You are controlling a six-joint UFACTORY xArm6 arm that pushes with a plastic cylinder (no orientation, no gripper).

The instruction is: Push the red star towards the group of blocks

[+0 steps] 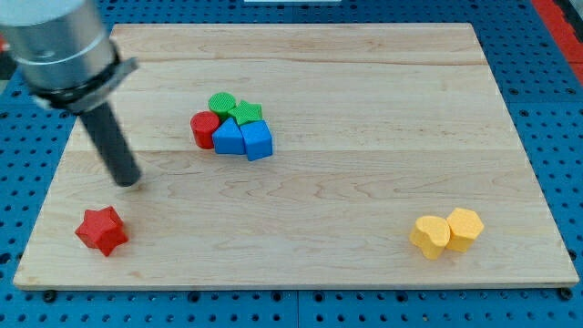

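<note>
The red star (101, 230) lies near the view's bottom left corner of the wooden board (364, 137). The group of blocks sits up and to the right of it: a red cylinder (204, 129), a green cylinder (221, 102), a green star (246, 113), a blue triangular block (228, 138) and a blue cube (258, 140), all touching one another. My tip (128, 180) rests on the board just above and slightly right of the red star, apart from it, and left of the group.
Two yellow blocks lie together at the view's bottom right: a heart-like one (430, 237) and a hexagonal one (465, 228). The board sits on a blue pegboard surface.
</note>
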